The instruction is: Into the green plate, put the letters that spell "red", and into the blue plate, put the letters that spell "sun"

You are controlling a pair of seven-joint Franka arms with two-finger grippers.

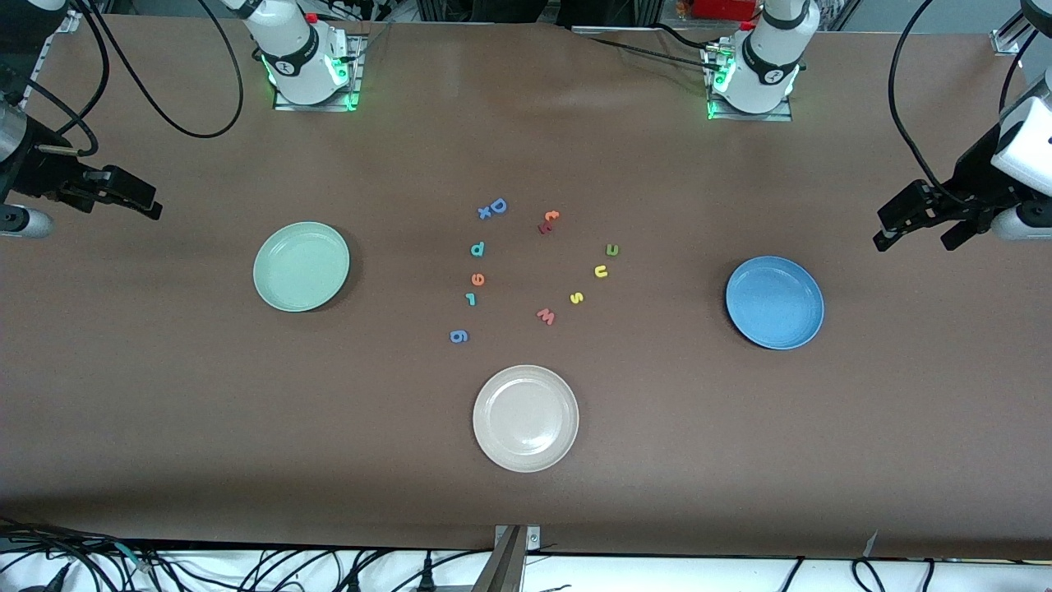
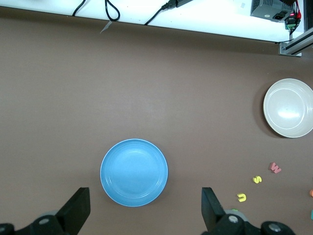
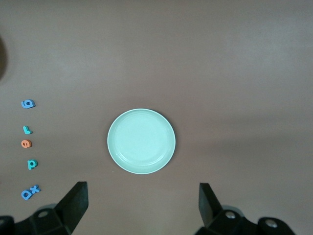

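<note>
Two grippers wait with their fingers spread wide and nothing between them. The left gripper (image 1: 916,226) hangs over the bare table at the left arm's end, and the blue plate (image 1: 775,302) lies near it, toward the middle of the table; this plate has nothing in it. The right gripper (image 1: 131,197) hangs over the table at the right arm's end, and the green plate (image 1: 301,265) is the closest thing to it, also with nothing in it. All the letters lie well apart from both grippers, between the two plates. The teal "d" (image 1: 477,248), the orange "e" (image 1: 477,279) and the teal "r" (image 1: 470,299) make a short row on the side of the green plate. The olive "n" (image 1: 612,249), the yellow "u" (image 1: 602,271) and the yellow "s" (image 1: 577,298) make a row on the side of the blue plate. A cream-white plate (image 1: 525,418) lies nearer to the front camera than the letters.
</note>
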